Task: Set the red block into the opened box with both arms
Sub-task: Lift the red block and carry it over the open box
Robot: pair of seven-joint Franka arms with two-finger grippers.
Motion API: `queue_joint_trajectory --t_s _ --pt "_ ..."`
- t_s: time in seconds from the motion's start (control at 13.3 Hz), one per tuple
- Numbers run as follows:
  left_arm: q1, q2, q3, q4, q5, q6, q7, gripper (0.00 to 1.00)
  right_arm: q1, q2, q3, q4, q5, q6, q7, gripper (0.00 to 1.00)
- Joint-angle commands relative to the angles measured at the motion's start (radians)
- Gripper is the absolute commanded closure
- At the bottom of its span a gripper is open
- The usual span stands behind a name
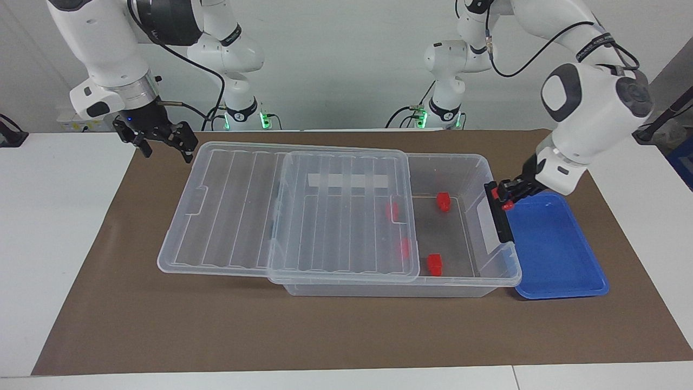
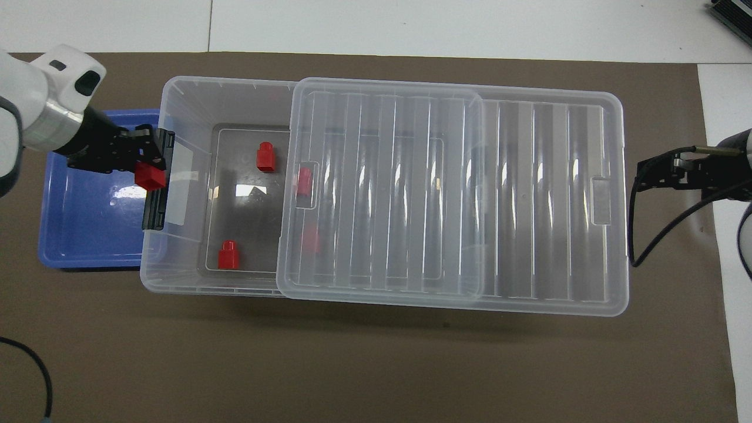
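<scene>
From across the table, the left gripper (image 1: 505, 196) is clamped tight on the red block (image 1: 507, 206), held in the air over the box's (image 1: 460, 162) dark latch (image 1: 498, 211). The right gripper (image 1: 162, 142) waits with fingers spread wide, holding nothing.

From overhead, the red block (image 2: 150, 175) hangs over the latch (image 2: 157, 205), where the blue tray (image 2: 88, 235) meets the box (image 2: 223, 97). Four more red blocks (image 2: 265, 157) lie inside.

Left gripper (image 2: 143, 166) holds red block (image 2: 149, 176) over the box (image 2: 176, 276) latch (image 2: 157, 194).
</scene>
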Motion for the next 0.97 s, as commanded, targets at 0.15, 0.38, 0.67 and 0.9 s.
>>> queue_joint_trajectory --t_s 0.15,0.38,0.67,0.9 --pt "-0.142 -0.034 0.017 -0.102 0.072 0.162 -0.142 1.00 -0.006 -0.011 0.006 -0.010 -0.002 -0.019 0.013 0.00" --pt "-0.150 -0.093 0.017 -0.325 0.109 0.412 -0.133 1.00 -0.006 -0.011 0.006 -0.010 -0.002 -0.019 0.013 0.00" --pt "-0.162 -0.050 0.015 -0.389 0.183 0.500 -0.112 1.00 -0.008 -0.011 0.006 -0.010 -0.002 -0.017 0.013 0.00" --pt "-0.168 -0.047 0.014 -0.495 0.181 0.665 -0.103 1.00 -0.006 -0.011 0.006 -0.010 -0.002 -0.017 0.013 0.00"
